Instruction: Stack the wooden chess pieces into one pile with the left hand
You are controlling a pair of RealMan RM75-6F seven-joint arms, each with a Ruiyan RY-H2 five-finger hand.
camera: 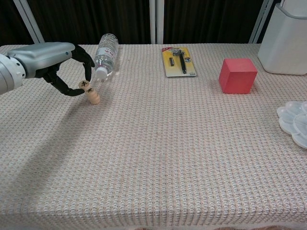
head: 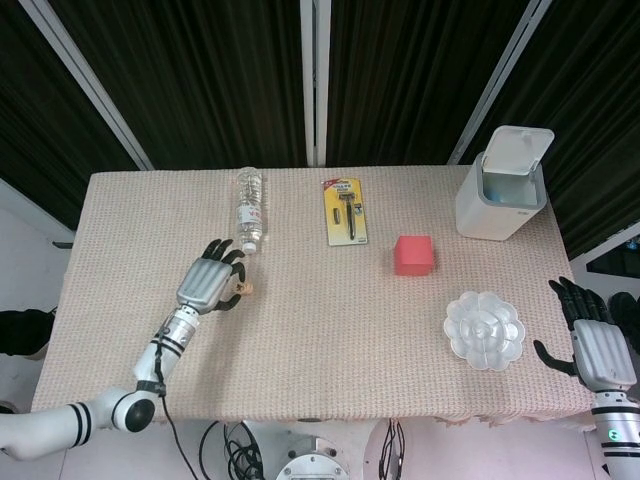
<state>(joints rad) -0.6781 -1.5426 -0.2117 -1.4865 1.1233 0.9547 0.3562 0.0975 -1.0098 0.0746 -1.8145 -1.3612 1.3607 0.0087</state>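
Chest view, near to far. White petal dish (camera: 295, 122), right edge of the tabletop (camera: 168, 158): contents not discernible. Left hand (camera: 53, 60), left of frame: pinches top wooden chess piece (camera: 85, 86) over the pile (camera: 93, 97). Red cube (camera: 237, 75). Clear bottle (camera: 105, 51) lying down. White bin (head: 502, 183), lid up. Right hand (head: 595, 340): fingers spread, holds nothing.

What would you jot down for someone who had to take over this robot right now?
Left hand: pinching a round wooden chess piece, setting it on the small pile of wooden chess pieces near the clear plastic bottle.
Right hand: open, off the table's right edge, holding nothing.
Done: pile started, top piece in place or nearly so.
Left: release gently and check that the pile stands. No other loose pieces visible.
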